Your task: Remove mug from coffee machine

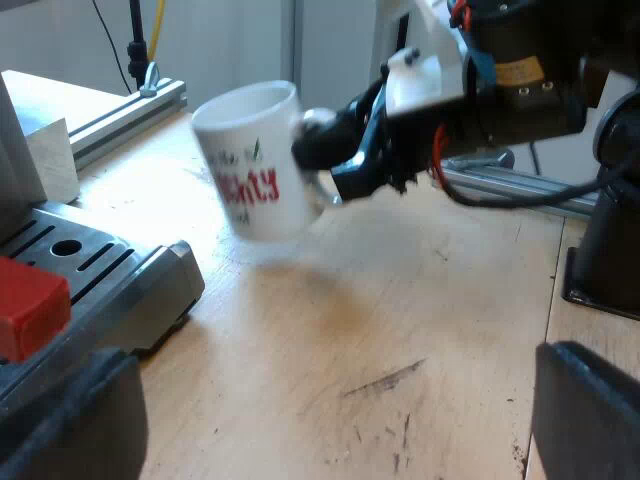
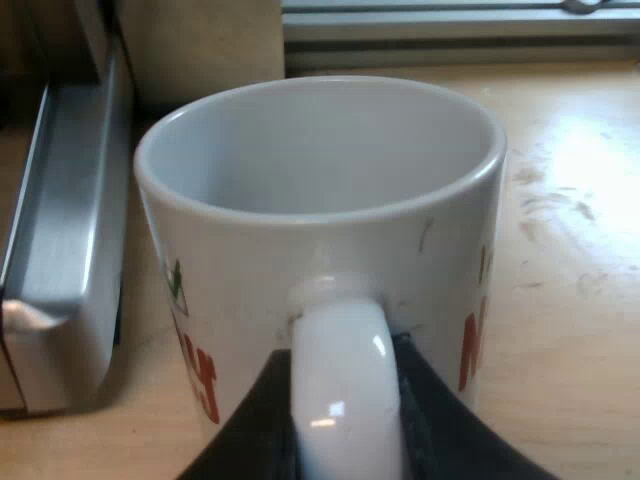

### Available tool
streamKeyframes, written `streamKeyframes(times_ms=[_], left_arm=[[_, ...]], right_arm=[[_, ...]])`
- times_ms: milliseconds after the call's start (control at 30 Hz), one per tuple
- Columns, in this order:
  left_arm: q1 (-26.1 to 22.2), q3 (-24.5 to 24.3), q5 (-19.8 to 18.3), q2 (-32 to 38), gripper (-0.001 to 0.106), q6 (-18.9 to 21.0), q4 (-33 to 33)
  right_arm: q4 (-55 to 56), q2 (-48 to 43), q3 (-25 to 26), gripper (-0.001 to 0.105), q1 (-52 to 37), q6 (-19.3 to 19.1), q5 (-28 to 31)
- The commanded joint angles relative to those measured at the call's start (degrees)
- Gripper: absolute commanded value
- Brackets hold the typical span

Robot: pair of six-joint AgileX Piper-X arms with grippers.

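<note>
Clear of the espresso machine (image 1: 100, 265), the mug (image 1: 255, 165) hangs tilted over the wooden table (image 1: 400, 330), just beyond the drip tray's corner. As I judge it, the removal is nearly done (only setting it down on the wood is left). My right gripper (image 2: 345, 430) pinches the mug's handle between its black fingers. My left gripper (image 1: 330, 420) hovers near the tray, spread wide and holding nothing.

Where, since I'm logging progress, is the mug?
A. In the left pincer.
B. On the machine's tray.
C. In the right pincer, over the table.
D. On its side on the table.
C: the right pincer grips the mug by its handle over the table, clear of the machine's tray.
</note>
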State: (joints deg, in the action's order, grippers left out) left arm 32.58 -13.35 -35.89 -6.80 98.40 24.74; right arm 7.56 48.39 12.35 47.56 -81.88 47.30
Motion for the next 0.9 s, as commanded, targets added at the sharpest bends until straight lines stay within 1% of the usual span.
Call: streamKeyframes(times_ms=[33,67,100,133,167,200,267,300,333,433,500,533,567,600,667,700,767,900], left_arm=[[0.2,-0.1,0.6,0.1,0.080,-0.1,-0.8],[0.2,-0.1,0.6,0.1,0.080,-0.1,-0.7],[0.2,-0.1,0.6,0.1,0.080,-0.1,-0.6],[0.2,-0.1,0.6,0.1,0.080,-0.1,-0.6],[0.2,-0.1,0.6,0.1,0.080,-0.1,-0.6],[0.2,-0.1,0.6,0.1,0.080,-0.1,-0.6],[0.2,-0.1,0.6,0.1,0.080,-0.1,-0.6],[0.2,-0.1,0.6,0.1,0.080,-0.1,-0.6],[0.2,-0.1,0.6,0.1,0.080,-0.1,-0.6],[0.2,-0.1,0.6,0.1,0.080,-0.1,-0.6],[0.2,-0.1,0.6,0.1,0.080,-0.1,-0.6],[0.2,-0.1,0.6,0.1,0.080,-0.1,-0.6],[0.2,-0.1,0.6,0.1,0.080,-0.1,-0.6],[0.2,-0.1,0.6,0.1,0.080,-0.1,-0.6],[0.2,-0.1,0.6,0.1,0.080,-0.1,-0.6],[0.2,-0.1,0.6,0.1,0.080,-0.1,-0.6],[0.2,0.2,0.6,0.1,0.080,-0.1,-0.6],[0.2,0.9,1.7,0.1,0.080,-0.1,-0.8]], right_arm=[[-12.6,-0.6,-2.5,0.000,-1.6,-6.1,-2.4],[-12.6,-0.6,-2.7,0.000,-1.7,-6.1,-2.4],[-15.4,-0.6,-3.5,0.000,-2.2,-8.2,-3.1],[-19.6,-0.6,-4.9,0.000,-3.6,-11.2,-4.4],[-23.6,-0.6,-6.4,0.000,-5.5,-14.3,-6.9],[-24.5,-0.6,-6.6,0.000,-5.9,-15.0,-7.7],[-27.8,-0.6,-7.6,0.000,-8.2,-17.3,-11.1],[-28.1,-0.6,-7.6,0.000,-8.4,-17.5,-11.5],[-30.5,-0.6,-8.3,0.000,-10.6,-18.6,-14.5],[-33.5,-0.6,-9.6,0.000,-14.0,-20.0,-17.7],[-33.7,-0.6,-9.7,0.000,-14.3,-20.0,-17.7],[-34.9,-0.6,-10.6,0.000,-16.4,-20.0,-20.4],[-36.3,-0.4,-11.5,0.000,-19.6,-22.5,-25.9],[-36.7,-0.3,-11.6,0.000,-20.3,-23.2,-27.3],[-38.7,0.6,-12.0,0.000,-22.6,-27.0,-31.1],[-39.3,1.0,-12.0,0.000,-23.5,-27.7,-32.4],[-40.9,2.6,-12.0,0.000,-25.9,-27.7,-35.5],[-44.4,5.5,-12.0,0.000,-28.3,-27.9,-37.9]])
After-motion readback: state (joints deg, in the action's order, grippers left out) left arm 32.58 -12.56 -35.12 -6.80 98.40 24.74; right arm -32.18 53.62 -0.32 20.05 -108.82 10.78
